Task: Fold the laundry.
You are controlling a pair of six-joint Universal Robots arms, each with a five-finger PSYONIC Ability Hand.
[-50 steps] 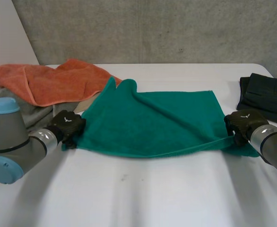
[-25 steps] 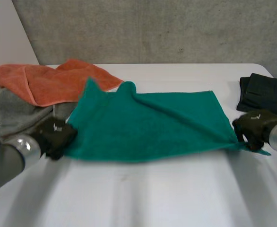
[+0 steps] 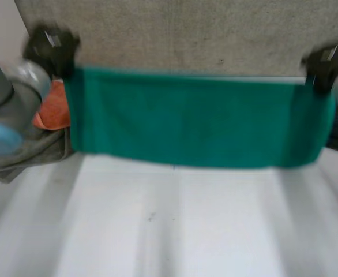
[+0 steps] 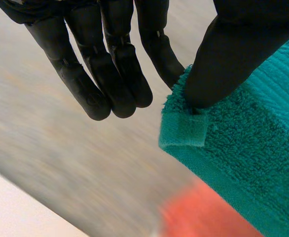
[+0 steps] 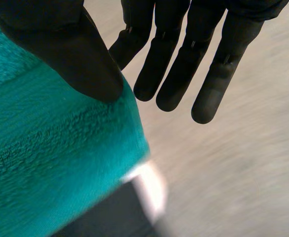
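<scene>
back: grey concrete wall (image 3: 186,34), mottled, spanning behind the table | left corner: pale plain panel (image 3: 0,26) | furniture: white table (image 3: 175,231), smooth top | light: soft, even

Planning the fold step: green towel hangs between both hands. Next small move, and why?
Probably lower both hands together to lay the green towel flat on the table: the left hand and right hand each pinch a top corner, and it hangs spread wide between them.

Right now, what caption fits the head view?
Left black hand and right black hand hold a green terry towel stretched by its top corners above the white table.
</scene>
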